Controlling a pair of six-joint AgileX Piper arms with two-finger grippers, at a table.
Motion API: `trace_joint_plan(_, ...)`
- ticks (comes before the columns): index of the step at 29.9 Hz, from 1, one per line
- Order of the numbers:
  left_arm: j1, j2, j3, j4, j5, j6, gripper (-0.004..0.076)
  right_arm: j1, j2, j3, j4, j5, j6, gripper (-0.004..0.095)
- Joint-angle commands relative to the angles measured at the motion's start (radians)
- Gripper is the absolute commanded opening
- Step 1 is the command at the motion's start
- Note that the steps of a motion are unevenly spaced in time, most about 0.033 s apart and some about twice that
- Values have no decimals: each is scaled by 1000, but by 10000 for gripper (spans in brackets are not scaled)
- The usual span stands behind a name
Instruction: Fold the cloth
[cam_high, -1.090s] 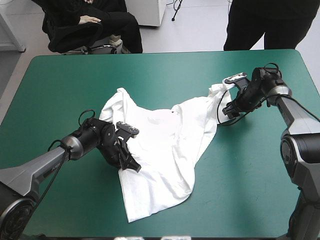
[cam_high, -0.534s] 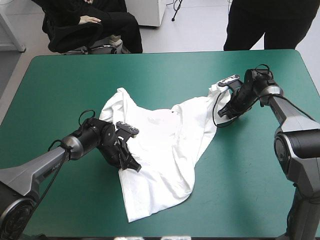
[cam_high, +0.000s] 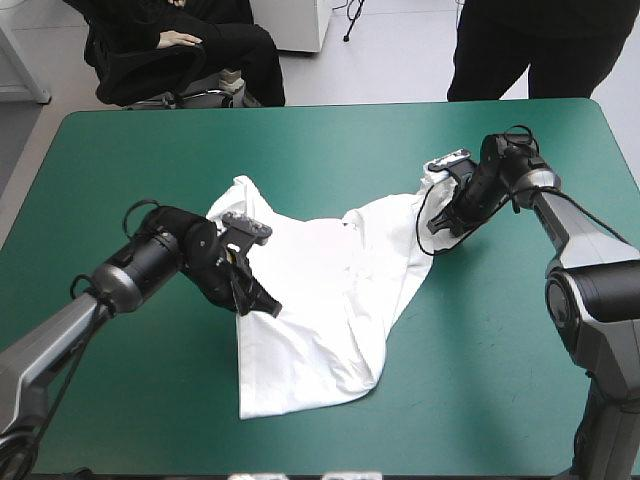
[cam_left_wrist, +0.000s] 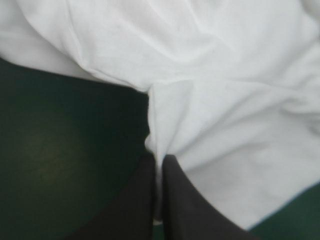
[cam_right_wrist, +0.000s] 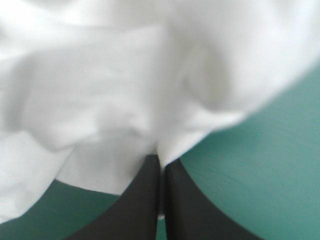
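The left pincer (cam_left_wrist: 159, 157) is all but closed, its two black fingers pressed together with a fold of the white T-shirt (cam_high: 330, 300) pinched between their tips. It grips the cloth at the shirt's left-hand edge, roughly midway along that side, where the fabric meets the bare teal-green surface (cam_high: 120, 160). The cloth gathers into a small ridge running away from the fingertips.

The right pincer (cam_right_wrist: 161, 159) is likewise nearly closed on the shirt, with a thin white edge showing between its fingers. It holds the far right corner of the garment.

Seen from above, the shirt lies partly spread and wrinkled across the middle of the surface. It stretches in a band from the right pincer toward the left one, and a wide flap trails down toward the near edge. One bunched corner lies beyond the left pincer, toward the far edge. Both arms sit low over the surface, well apart from each other.
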Motion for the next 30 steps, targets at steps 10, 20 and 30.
trace_joint_plan(10,-5,-276,-511,26,166,-77,-17,0,-439,-234,-323,-5,143,-18)
trace_joint_plan(20,-5,-292,-940,99,202,-57,-17,0,-706,-371,-196,-68,141,-17)
trace_joint_plan(30,-5,-295,-1174,70,202,-15,-17,0,-868,-522,-30,-122,111,-17)
